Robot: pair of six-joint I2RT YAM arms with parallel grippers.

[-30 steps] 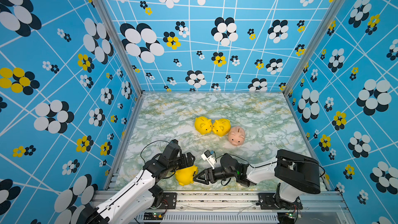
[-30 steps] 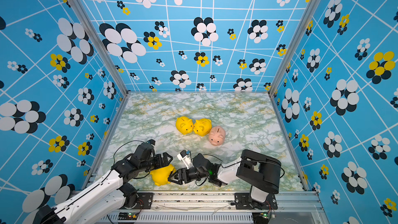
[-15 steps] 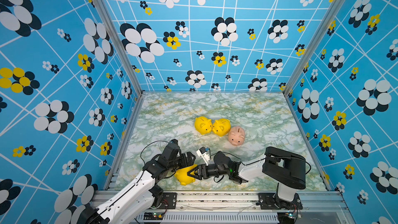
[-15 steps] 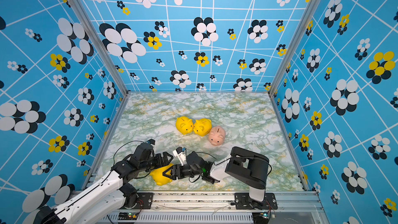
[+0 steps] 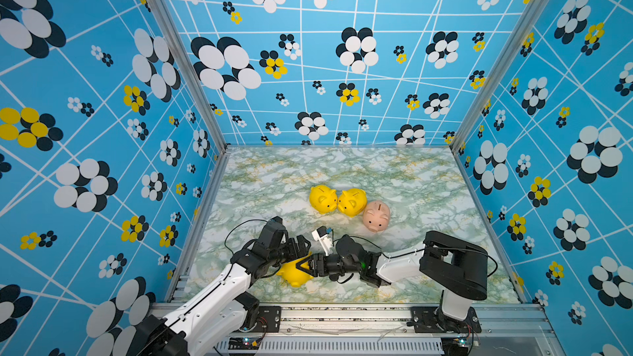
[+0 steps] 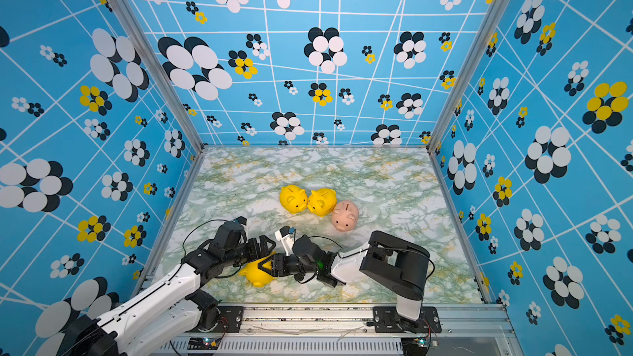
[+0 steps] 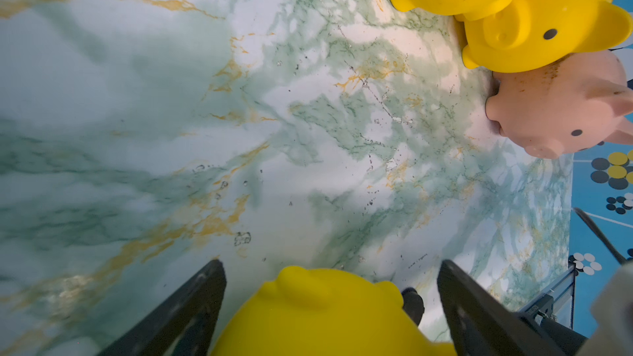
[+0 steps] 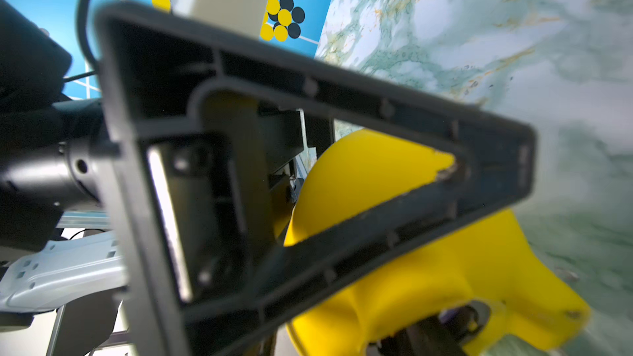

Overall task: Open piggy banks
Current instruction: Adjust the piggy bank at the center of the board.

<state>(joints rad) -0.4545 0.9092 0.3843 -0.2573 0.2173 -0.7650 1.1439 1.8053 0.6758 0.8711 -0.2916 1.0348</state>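
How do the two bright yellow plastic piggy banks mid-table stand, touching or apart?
Touching. Both top views show one yellow piggy bank and the other yellow piggy bank snout to snout, with no marble tabletop showing between them.

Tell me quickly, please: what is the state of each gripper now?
Left gripper: open around the near yellow piggy bank.
Right gripper: at the same bank; open or gripping cannot be told.
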